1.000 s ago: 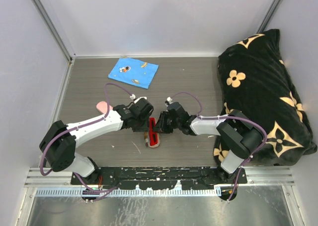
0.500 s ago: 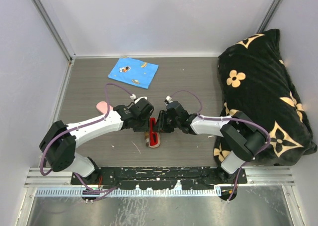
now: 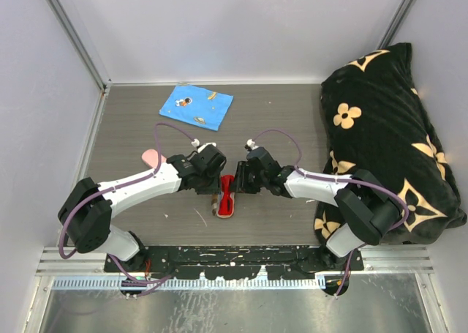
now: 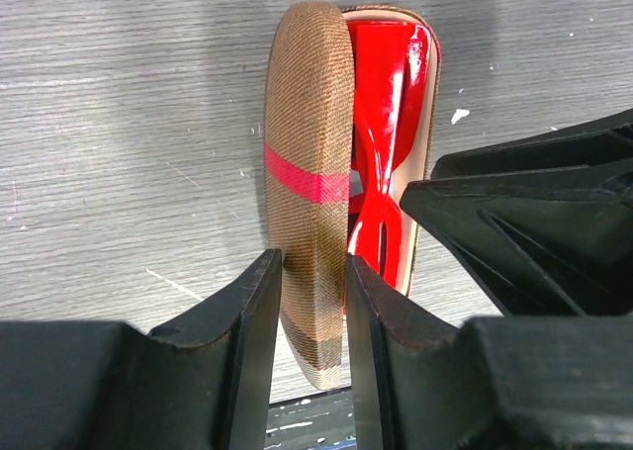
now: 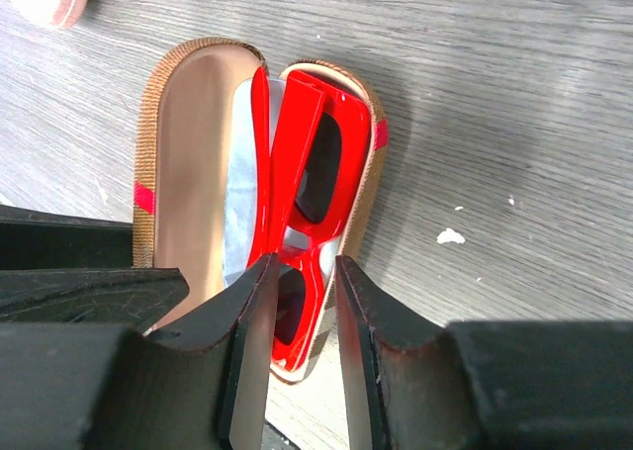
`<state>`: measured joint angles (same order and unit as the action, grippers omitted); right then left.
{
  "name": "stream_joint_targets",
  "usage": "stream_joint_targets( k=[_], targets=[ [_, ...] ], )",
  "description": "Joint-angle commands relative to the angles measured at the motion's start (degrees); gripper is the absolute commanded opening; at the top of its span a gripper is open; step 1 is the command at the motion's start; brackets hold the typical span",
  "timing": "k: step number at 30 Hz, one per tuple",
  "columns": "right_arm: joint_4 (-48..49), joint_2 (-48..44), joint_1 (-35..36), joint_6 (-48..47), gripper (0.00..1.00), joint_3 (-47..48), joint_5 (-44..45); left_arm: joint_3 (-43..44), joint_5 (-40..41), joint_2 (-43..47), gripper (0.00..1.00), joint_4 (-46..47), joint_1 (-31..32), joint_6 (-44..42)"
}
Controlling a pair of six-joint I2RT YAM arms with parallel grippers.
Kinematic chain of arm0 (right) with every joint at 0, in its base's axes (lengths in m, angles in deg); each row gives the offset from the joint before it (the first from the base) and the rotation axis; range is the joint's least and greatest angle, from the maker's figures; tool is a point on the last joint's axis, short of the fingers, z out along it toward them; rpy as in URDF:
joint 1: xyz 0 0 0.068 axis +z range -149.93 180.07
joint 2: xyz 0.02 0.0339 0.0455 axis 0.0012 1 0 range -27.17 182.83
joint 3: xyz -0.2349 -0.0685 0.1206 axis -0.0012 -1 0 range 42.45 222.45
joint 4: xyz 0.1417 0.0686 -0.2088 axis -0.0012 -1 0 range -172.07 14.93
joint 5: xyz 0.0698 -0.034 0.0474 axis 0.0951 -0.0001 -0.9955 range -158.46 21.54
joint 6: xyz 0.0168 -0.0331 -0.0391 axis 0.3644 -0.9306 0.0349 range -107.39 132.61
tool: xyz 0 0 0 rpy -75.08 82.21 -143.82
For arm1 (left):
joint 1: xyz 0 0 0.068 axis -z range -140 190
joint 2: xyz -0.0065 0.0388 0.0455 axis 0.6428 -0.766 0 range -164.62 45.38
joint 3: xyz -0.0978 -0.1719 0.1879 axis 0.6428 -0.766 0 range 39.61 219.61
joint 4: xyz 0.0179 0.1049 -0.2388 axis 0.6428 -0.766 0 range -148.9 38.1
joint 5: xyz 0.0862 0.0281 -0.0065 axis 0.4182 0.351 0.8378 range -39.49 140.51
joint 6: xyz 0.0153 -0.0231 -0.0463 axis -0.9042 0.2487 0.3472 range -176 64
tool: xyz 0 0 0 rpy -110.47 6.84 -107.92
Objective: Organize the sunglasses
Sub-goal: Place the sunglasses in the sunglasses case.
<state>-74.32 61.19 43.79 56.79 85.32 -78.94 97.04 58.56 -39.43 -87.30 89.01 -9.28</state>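
Top view: the left claw [image 3: 216,181] and right claw [image 3: 235,183] meet mid-desk [image 3: 278,113] over a woven brown glasses case [image 3: 225,210].
Left wrist: the left claw pinches the case's red-striped lid [image 4: 307,94].
Right wrist: the right claw is part open over the red sunglasses [image 5: 297,143], which sit inside the open case.

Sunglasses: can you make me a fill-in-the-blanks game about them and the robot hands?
1. The right gripper is over the sunglasses, whose frame is ____.
2. The brown case, clamped by the left gripper, lies ____.
3. The cloth at the far end of the table is coloured ____.
Missing words: red; open; blue.
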Motion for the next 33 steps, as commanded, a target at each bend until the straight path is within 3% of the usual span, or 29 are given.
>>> stream_joint_targets(
  k=[1, 11, 18, 24, 33],
  targets=[
    [-1.1, -2.5, 0.1, -2.3, 0.36, 2.1, 2.1, 0.2, -0.2, 1.8, 0.33, 1.3, 0.2, 0.1],
    [-2.0, -2.7, 0.1, -3.0, 0.32, 1.6, 2.3, 0.9, -0.6, 1.3, 0.33, 1.2, 0.2, 0.0],
    [3.5, -3.9, 0.1, -1.3, 0.29, -1.4, 0.3, 1.5, -0.9, 1.1, 0.34, 0.9, 0.2, -0.4],
    [6.1, -9.5, -0.2, 1.8, 0.33, -6.7, 6.7, 1.9, -1.5, 1.5, 0.36, 0.9, 0.1, -0.6],
    [6.0, -9.7, -1.4, 6.0, 0.22, -11.0, 9.9, 3.1, -2.3, 1.3, 0.39, 0.8, 0.8, -0.7]
  ],
)
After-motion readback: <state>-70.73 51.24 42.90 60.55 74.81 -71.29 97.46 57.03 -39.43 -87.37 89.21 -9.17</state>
